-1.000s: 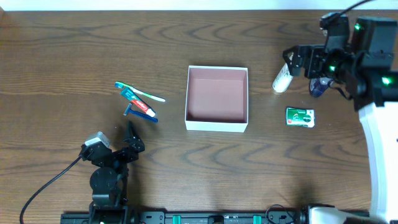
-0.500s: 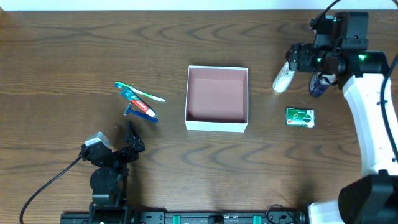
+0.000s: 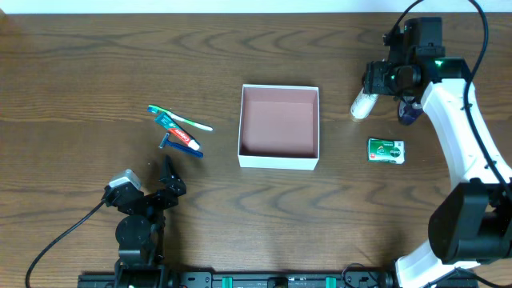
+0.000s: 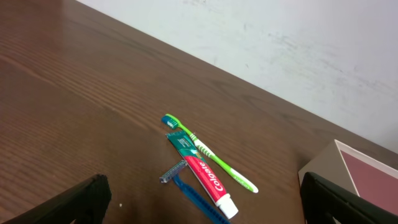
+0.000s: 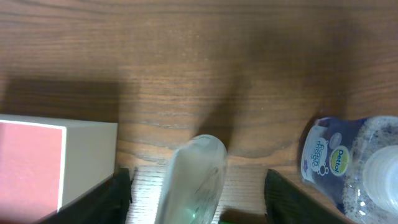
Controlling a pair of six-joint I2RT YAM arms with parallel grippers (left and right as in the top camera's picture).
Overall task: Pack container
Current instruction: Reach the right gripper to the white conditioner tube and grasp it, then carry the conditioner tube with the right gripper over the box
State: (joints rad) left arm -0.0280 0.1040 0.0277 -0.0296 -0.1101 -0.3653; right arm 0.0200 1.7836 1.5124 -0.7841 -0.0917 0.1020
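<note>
Sitting open-topped at the middle of the table [image 3: 80,64], the container [image 3: 278,162] is seen with its reddish-brown floor bare, so nothing is judged to be packed yet. At its 9 o'clock a toothbrush [image 3: 180,118], a toothpaste tube [image 3: 178,132] and a razor [image 3: 182,146] are laid close together. At 2 o'clock a pale bottle [image 3: 363,102] is standing, with a blue Dettol bottle [image 3: 409,110] just beyond it and a green packet [image 3: 386,150] at 4 o'clock. The right gripper [image 5: 198,186] is held over the pale bottle, its fingers [image 5: 121,190] closing around it, apparently lined up so that this bottle can be taken first. The left gripper [image 3: 171,182] is parked at 7 o'clock, jaws wide apart and empty, well clear of the work.
</note>
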